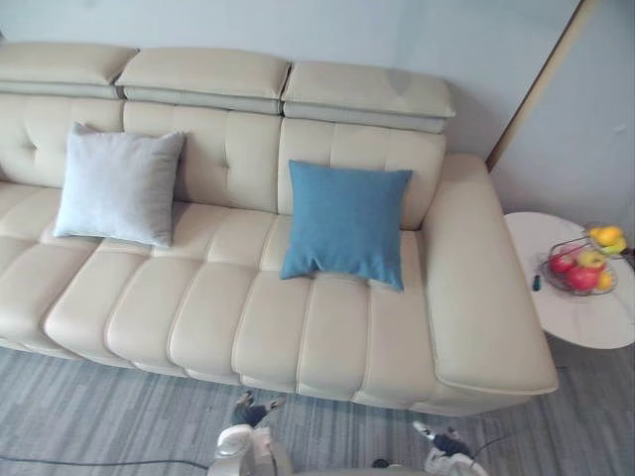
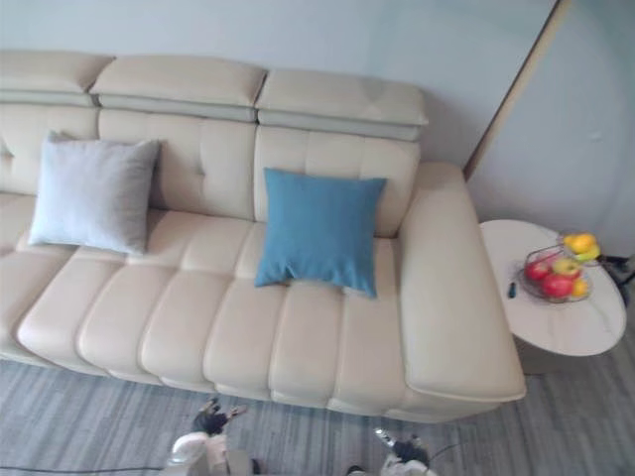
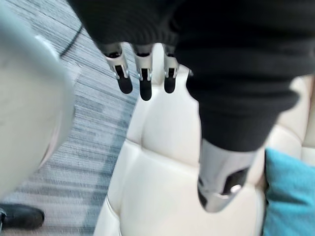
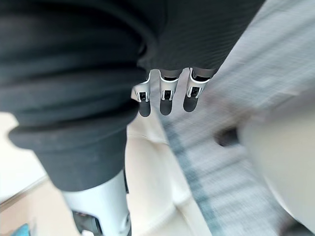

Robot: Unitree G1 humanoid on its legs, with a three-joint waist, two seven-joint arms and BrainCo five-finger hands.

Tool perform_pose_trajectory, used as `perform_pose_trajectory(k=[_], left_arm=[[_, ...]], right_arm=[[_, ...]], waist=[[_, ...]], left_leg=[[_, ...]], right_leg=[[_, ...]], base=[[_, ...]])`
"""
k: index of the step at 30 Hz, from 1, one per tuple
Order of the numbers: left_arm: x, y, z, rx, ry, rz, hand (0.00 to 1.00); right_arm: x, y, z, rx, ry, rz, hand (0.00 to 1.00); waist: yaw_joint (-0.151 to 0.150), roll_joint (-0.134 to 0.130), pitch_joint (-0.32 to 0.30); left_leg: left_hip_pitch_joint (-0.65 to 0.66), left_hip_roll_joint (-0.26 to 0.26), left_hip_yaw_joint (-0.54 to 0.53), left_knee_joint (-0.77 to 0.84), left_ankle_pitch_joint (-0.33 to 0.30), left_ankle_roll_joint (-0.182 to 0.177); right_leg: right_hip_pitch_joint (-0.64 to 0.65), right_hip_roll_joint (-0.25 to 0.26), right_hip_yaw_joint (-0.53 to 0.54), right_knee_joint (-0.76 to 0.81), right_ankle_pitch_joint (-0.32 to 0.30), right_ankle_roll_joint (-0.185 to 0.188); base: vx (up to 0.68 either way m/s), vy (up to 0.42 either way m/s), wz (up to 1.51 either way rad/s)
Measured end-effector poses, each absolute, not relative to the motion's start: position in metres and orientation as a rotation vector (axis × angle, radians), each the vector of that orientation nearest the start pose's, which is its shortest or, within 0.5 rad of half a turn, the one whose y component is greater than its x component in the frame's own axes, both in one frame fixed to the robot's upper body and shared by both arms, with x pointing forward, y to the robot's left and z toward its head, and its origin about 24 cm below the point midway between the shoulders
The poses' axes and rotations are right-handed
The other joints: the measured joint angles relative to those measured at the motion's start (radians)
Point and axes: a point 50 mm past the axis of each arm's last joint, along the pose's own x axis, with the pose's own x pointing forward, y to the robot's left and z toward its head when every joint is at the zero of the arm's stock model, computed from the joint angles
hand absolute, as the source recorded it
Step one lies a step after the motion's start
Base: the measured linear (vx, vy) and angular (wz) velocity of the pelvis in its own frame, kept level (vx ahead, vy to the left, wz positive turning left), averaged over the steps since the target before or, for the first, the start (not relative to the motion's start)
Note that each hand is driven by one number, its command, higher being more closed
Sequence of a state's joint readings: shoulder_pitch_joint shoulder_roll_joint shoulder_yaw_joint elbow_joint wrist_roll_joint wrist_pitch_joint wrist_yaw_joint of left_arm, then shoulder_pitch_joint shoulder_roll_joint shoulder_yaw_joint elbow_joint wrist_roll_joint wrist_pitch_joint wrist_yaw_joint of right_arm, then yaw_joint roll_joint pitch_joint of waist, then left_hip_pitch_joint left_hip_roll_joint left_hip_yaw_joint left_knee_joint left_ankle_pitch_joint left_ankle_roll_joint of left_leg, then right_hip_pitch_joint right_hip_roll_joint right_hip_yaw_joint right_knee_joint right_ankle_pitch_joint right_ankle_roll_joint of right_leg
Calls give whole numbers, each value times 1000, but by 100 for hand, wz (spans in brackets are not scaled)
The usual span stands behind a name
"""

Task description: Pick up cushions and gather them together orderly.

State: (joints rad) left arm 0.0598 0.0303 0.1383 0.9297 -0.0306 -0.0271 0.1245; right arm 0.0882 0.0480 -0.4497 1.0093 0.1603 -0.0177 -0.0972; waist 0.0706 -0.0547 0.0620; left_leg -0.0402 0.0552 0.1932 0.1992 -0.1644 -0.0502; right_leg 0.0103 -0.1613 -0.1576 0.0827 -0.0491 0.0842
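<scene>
A blue cushion (image 1: 344,222) leans upright against the backrest of the cream sofa (image 1: 327,337), right of its middle. A light grey cushion (image 1: 119,184) leans on the backrest further left, well apart from the blue one. My left hand (image 1: 254,409) and right hand (image 1: 444,442) hang low in front of the sofa's front edge, over the floor. In the left wrist view the fingers (image 3: 142,81) are straight and hold nothing, with the blue cushion's edge (image 3: 290,196) past the thumb. The right wrist view shows the right hand's fingers (image 4: 165,96) relaxed and holding nothing.
A round white side table (image 1: 580,307) stands right of the sofa's armrest, carrying a wire basket of fruit (image 1: 585,266). Grey striped carpet (image 1: 99,416) lies in front of the sofa. A wall runs behind it.
</scene>
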Motion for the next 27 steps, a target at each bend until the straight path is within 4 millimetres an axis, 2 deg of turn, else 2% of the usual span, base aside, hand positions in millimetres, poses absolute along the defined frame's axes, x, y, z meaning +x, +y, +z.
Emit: perform_pose_trajectory(k=[2, 6, 11, 13, 14, 23, 27], left_arm=[[121, 192, -151, 5, 991, 289, 0], [110, 200, -154, 27, 1035, 291, 0], [100, 197, -159, 7, 1081, 291, 0], [98, 199, -160, -9, 1088, 314, 0], [89, 213, -160, -37, 1105, 395, 0], [89, 212, -161, -37, 1109, 392, 0], [89, 209, -162, -38, 1127, 370, 0]], right_arm=[[78, -201, -164, 360, 1069, -635, 0], [65, -202, -167, 379, 1106, -671, 0], [60, -214, -167, 373, 1117, -709, 0], [59, -218, -166, 367, 1114, -717, 0], [68, -220, -165, 389, 1094, -719, 0], [64, -220, -166, 387, 1109, -718, 0], [62, -218, -167, 385, 1127, -705, 0]], waist=[[-16, 10, -5], [-16, 12, -14], [-16, 26, -26], [-16, 24, -27], [-17, 8, -10], [-25, 9, -10], [-41, 15, -6]], left_leg=[[8, -24, -8, -28, 17, 14], [47, -40, -14, -108, 65, 13], [97, -46, -28, -219, 126, 8], [116, -46, -27, -235, 128, 7], [183, -60, -20, -299, 127, 9], [184, -59, -14, -299, 127, 9], [189, -55, 3, -293, 127, 9]], right_leg=[[11, -1, 8, -19, 4, -1], [11, -2, 10, -20, 6, -2], [17, 9, 5, -38, -1, -4], [30, 10, 6, -43, -1, -4], [59, 9, 27, -52, -21, -6], [59, 9, 30, -51, -21, -6], [60, 9, 40, -34, -26, -4]], base=[[-65, 100, 12], [-30, 2, 6], [3, -41, 3], [0, 0, 0], [0, 0, 0], [0, 0, -1], [-6, -8, -7]])
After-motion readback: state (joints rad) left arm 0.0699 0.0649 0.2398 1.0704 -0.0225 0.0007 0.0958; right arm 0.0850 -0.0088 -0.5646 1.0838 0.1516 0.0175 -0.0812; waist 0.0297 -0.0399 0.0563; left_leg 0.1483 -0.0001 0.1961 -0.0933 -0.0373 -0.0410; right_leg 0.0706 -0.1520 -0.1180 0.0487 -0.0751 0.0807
